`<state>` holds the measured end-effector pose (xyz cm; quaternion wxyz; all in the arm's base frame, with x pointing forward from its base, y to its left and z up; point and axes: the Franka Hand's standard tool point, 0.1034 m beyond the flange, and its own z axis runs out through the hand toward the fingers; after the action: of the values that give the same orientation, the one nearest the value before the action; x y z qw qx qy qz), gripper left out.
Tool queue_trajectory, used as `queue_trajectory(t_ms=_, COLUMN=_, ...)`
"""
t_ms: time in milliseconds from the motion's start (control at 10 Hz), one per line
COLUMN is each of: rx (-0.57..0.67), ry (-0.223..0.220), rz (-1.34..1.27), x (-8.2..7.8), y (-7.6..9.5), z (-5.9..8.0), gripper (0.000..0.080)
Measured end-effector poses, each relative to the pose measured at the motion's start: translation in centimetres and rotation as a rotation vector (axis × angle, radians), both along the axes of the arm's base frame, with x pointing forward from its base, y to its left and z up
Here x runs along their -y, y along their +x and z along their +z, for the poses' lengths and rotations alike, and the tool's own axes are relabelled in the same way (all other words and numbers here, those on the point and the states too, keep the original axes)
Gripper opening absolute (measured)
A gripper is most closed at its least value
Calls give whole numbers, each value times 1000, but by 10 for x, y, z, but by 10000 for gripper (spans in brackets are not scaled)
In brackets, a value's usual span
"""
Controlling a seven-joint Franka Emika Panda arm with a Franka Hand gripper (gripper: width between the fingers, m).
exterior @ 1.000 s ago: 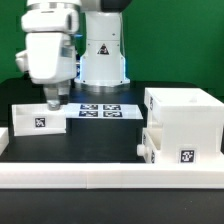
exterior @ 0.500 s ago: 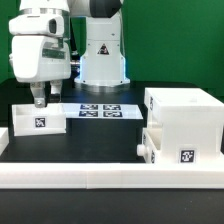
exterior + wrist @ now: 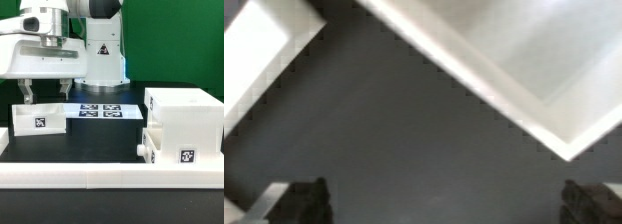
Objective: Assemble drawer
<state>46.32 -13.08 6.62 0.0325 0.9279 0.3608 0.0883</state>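
In the upper left of the exterior view, the gripper (image 3: 46, 92) hangs over the black table (image 3: 100, 138), and its fingers (image 3: 25, 93) are spread wide with nothing between them. It is released and empty. Just below it, at the left edge, sits the small open drawer box (image 3: 38, 119), upright, with a marker tag on its front; one finger hovers close above its rim, but I cannot tell whether they touch. At centre frame the marker board (image 3: 97, 110) lies flat by the arm's base. Over on the right stands the big white drawer housing (image 3: 186, 112), and a lower white box (image 3: 176, 150) with a tag on its front is tucked against its base. A white ledge (image 3: 110, 178) runs across the bottom.

In the wrist view, both dark fingertips (image 3: 299, 198) show wide apart over the dark tabletop (image 3: 393, 130), so the gripper (image 3: 446, 198) is clearly unclenched. A white part (image 3: 526, 60) with an angled corner looms beyond them, too blurred to tell which piece it is.
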Motion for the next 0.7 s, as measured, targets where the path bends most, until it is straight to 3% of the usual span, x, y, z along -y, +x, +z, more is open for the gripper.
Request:
queue_trajectory(t_ms=400, rx=-7, ry=48, rz=-223, x=0, y=-8, z=-2, gripper=648)
queue_trajectory(t_ms=600, rx=-8, ry=49, rz=-227, x=0, y=-9, z=-2, gripper=648)
queue_trajectory(t_ms=700, rx=-56, ry=73, rz=-292, x=0, y=-18, z=-6, gripper=648)
